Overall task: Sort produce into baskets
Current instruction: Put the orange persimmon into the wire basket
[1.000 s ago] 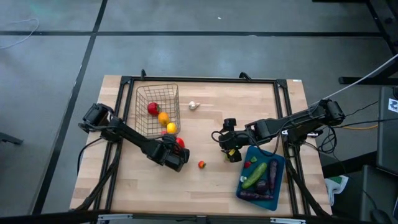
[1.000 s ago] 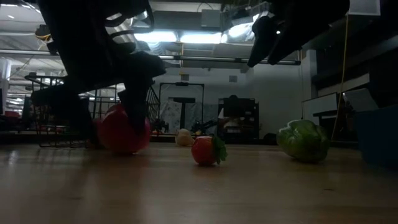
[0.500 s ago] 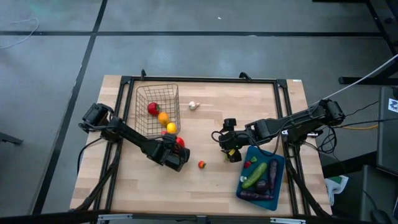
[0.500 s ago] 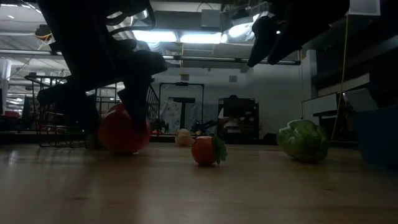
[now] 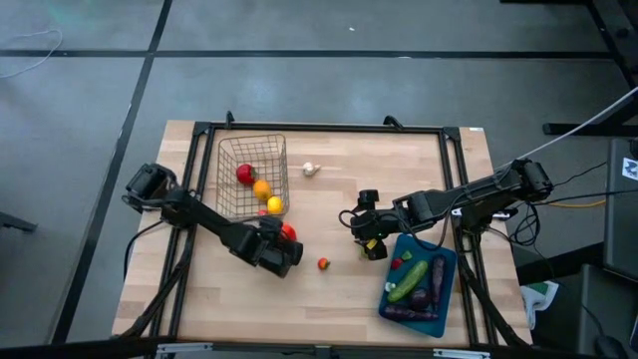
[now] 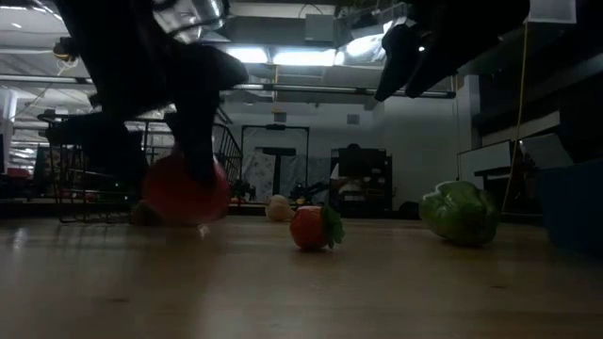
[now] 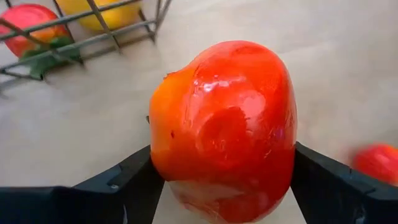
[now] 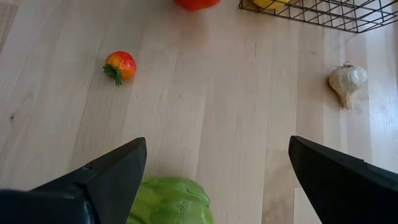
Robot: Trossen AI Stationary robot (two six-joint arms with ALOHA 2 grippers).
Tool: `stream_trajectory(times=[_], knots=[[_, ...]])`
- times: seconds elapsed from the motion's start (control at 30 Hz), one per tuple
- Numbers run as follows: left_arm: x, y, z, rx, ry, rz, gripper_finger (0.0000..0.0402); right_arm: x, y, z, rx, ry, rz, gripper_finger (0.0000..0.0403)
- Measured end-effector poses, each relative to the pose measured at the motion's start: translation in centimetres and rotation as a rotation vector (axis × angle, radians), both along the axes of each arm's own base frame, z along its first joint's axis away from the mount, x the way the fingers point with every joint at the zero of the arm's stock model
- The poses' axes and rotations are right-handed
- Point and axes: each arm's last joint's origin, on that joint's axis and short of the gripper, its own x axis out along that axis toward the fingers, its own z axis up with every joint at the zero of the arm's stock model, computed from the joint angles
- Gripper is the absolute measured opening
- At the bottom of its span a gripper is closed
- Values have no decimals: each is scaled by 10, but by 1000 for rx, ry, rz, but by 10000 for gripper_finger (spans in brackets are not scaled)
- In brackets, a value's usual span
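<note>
Two fingers of my left gripper (image 7: pixel 221 186) clamp a red tomato (image 7: pixel 224 127) just outside the wire basket (image 5: pixel 251 175). I should lift clear of the rim before releasing. Four fruits sit inside. My right gripper (image 8: pixel 214 168) hovers spread above one green pepper (image 8: pixel 169 200); one small tomato (image 5: pixel 323 263) and one garlic (image 5: pixel 311 169) lie loose.

arms (image 5: pixel 214 227): dark, jointed | claw fingers (image 8: pixel 106 177): black, wedge-shaped

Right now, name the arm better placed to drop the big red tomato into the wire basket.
Left. The left gripper is shut on the big red tomato beside the wire basket; the right gripper hangs open above the green pepper.
</note>
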Motion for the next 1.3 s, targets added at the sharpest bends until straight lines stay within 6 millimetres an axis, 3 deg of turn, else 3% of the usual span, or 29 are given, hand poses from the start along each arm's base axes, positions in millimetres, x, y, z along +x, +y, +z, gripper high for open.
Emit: stream_trajectory(times=[0.3,0.53,0.7,0.87,1.3], knots=[[-22,-2,63,-104,-199,-49,296,0,0,0,0,0,0,388],[-47,12,114,-130,-376,-112,296,0,0,0,1,-3,0,388],[-63,30,140,-44,-469,-111,296,2,0,1,7,-22,0,388],[-75,53,146,70,-415,-87,296,3,1,2,10,-36,0,388],[-99,106,125,199,26,72,296,3,1,2,11,-39,0,388]])
